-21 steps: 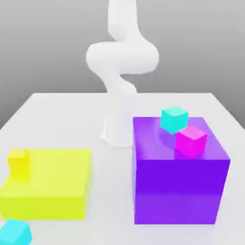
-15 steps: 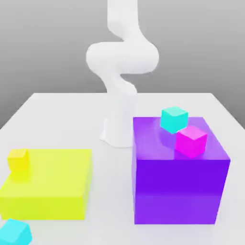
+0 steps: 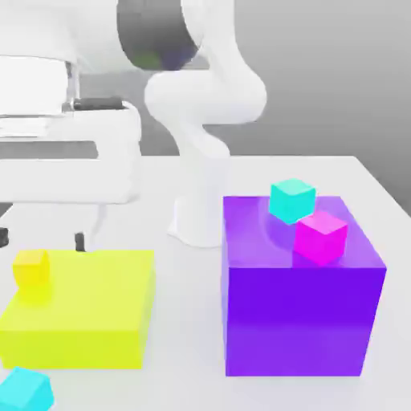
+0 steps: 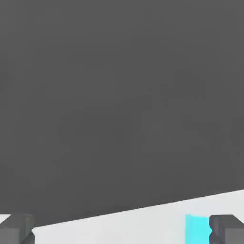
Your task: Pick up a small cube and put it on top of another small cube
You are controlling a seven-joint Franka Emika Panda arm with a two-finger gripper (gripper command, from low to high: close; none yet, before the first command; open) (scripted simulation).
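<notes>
Gripper (image 4: 122, 229): the two dark fingertips sit at the lower left and lower right corners of the hand view, well apart, with nothing between them. In the exterior view the white hand fills the upper left of the frame, with its dark fingertips low at the left edge.

Largest to smallest, in the exterior view:
- Table (image 3: 377, 201): white, flat, bears everything.
- Purple block (image 3: 301, 313): lower right of centre, tall.
- Yellow block (image 3: 88, 309): lower left, low and wide.
- Turquoise cube (image 3: 290, 199) and magenta cube (image 3: 321, 236): both on top of the purple block, just beside each other.
- Small yellow cube (image 3: 32, 269): at the left end of the yellow block.
- Small cube (image 3: 24, 391): bright cyan, on the table at the lower left corner of the frame, in front of the yellow block. A cyan strip beside the right-hand fingertip in the hand view is probably the same cube.

Handling judgement: the small cube looks rigid, light and smooth-faced, not fragile. Take hold across two opposite vertical faces, near mid-height, jaws square to the faces; a skewed grip may let it twist or slip.

Change from the earlier exterior frames: the upper left of the frame was then bare grey background; the hand has since come into it. All blocks and cubes lie as before.
</notes>
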